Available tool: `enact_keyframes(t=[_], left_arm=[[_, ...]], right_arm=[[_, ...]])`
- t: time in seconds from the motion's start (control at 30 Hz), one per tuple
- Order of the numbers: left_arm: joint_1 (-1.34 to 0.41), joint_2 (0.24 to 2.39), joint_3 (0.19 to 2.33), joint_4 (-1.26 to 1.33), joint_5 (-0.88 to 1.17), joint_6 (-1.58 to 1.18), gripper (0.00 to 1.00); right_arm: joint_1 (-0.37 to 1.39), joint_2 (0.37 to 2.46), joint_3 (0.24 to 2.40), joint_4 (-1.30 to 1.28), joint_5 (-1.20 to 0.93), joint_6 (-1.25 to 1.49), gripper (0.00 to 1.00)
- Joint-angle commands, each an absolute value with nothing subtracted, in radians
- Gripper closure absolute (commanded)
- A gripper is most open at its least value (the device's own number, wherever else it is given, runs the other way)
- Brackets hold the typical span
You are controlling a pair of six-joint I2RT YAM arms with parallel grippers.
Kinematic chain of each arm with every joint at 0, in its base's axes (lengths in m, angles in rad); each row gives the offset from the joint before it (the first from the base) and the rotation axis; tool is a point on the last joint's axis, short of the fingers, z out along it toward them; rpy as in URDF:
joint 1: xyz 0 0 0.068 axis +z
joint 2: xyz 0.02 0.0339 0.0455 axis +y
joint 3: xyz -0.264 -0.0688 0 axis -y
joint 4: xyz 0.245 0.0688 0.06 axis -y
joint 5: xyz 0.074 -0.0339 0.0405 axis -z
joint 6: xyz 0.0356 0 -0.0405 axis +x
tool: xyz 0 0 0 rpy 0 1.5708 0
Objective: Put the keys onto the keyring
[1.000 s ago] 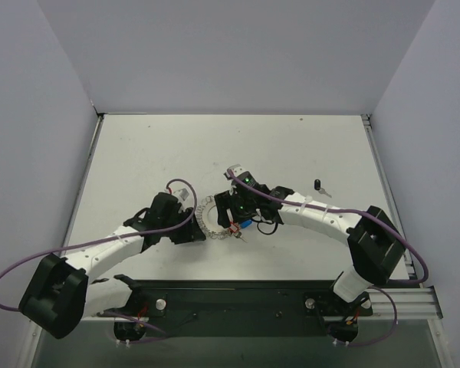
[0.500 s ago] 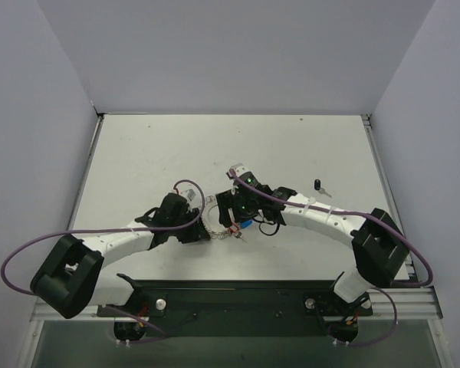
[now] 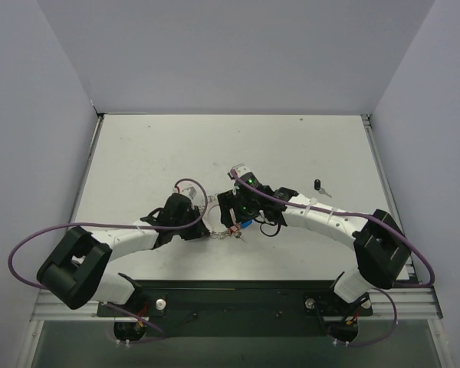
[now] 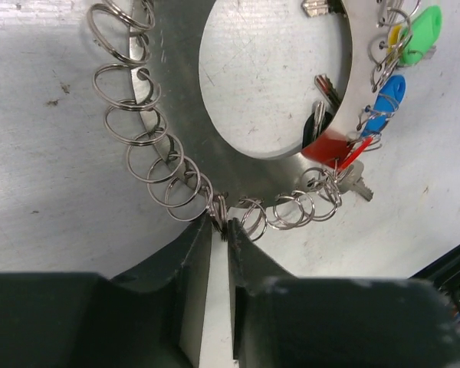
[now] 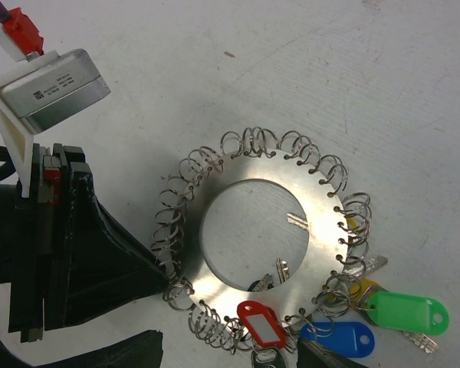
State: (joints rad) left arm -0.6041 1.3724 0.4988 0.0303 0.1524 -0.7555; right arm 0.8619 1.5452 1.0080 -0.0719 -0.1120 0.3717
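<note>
Left gripper (image 4: 221,230): pinches a rim loop of keyring (image 4: 176,130) | right gripper (image 5: 222,356): open, straddling red key (image 5: 261,323) | your keyring lies flat between both arms.

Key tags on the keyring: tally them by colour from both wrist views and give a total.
Red key tag: 1
Blue key tag: 1
Green key tag: 1
Yellow key tag: 1, partly hidden
Total: 4
</note>
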Motion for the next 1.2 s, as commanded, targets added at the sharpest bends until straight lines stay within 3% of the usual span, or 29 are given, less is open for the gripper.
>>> enact_keyframes(t=[0.0, 0.1, 0.67, 1.0, 1.17], left_arm=[[-0.614, 1.393, 0.505, 0.087, 0.103, -0.746, 0.85], [-0.618, 1.388, 0.512, 0.083, 0.095, -0.729, 1.00], [-0.629, 0.997, 0.607, -0.133, 0.160, -0.419, 1.00], [-0.644, 0.945, 0.811, -0.319, 0.262, -0.276, 1.00], [-0.649, 0.976, 0.914, -0.436, 0.350, -0.167, 1.00]], right_arm=[[0.861, 1.502, 1.005, -0.089, -0.089, 0.370, 0.31], [0.862, 1.499, 1.003, -0.090, -0.084, 0.370, 0.31], [0.831, 1.395, 1.008, -0.103, -0.090, 0.325, 0.31], [0.778, 1.138, 0.953, -0.034, -0.331, 0.172, 0.28], [0.719, 1.036, 0.940, -0.009, -0.585, 0.123, 0.25]])
